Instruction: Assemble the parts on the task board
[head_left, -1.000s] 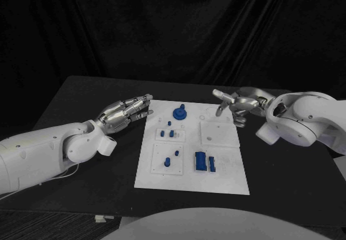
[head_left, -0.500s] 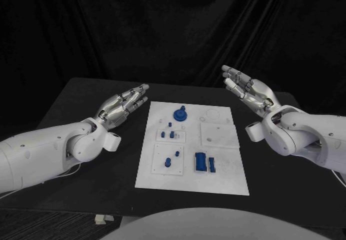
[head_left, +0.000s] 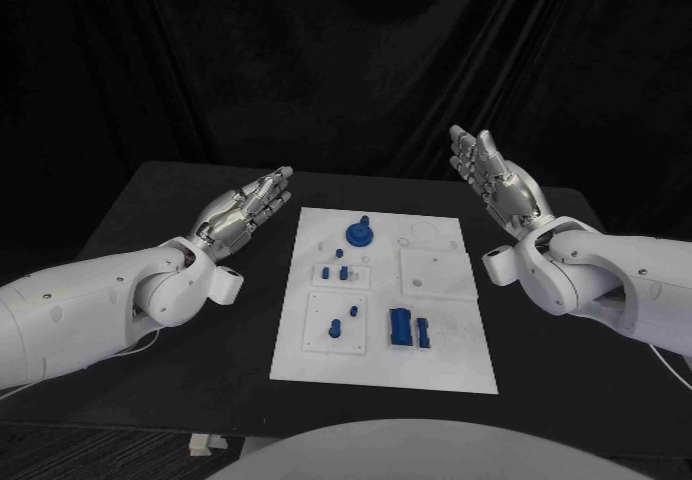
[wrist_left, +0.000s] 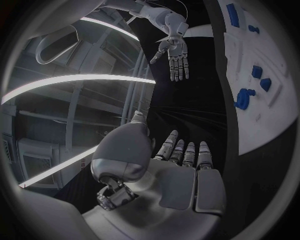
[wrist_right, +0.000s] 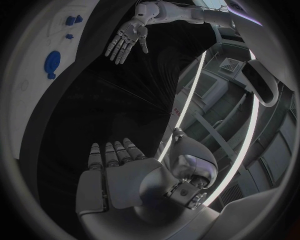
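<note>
The white task board lies in the middle of the black table. On it a round blue part with a peg stands near the far end, small blue pegs sit in the middle left plate, and two blue blocks lie near the front. My left hand hovers left of the board, fingers stretched out flat, holding nothing. My right hand is raised above the board's far right corner, fingers straight and apart, empty. In the left wrist view my left hand and the far right hand are both flat.
The board carries raised white sub-plates. Black table surface runs on both sides of the board, with a dark curtain behind. The table's front edge lies near the bottom of the head view.
My right hand has let go its curled pose over the board's far right corner, risen and spread flat. My left hand has drawn slightly away from the board and straightened.
</note>
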